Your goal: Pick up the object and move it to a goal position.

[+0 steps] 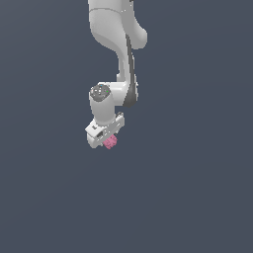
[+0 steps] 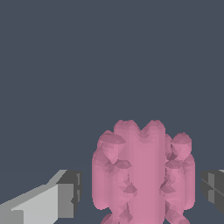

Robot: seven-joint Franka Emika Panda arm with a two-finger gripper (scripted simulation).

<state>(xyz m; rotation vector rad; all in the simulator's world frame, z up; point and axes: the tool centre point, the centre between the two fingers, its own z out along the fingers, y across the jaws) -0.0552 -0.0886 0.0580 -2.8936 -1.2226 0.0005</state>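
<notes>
The object [image 1: 110, 142] is a small pink bumpy lump, showing just under the white gripper [image 1: 105, 140] in the exterior view. In the wrist view the object [image 2: 142, 175] fills the space between the two fingers. The gripper [image 2: 142, 191] straddles it. One grey pad [image 2: 71, 192] and the other pad [image 2: 213, 189] each stand a narrow gap away from the lump's sides. The jaws are open around the object, not pressed on it. The lump's lower part is cut off by the frame edge.
The white arm [image 1: 116, 44] comes down from the top of the exterior view. Around it is a plain dark grey-blue surface [image 1: 197, 197] with no other objects or edges visible.
</notes>
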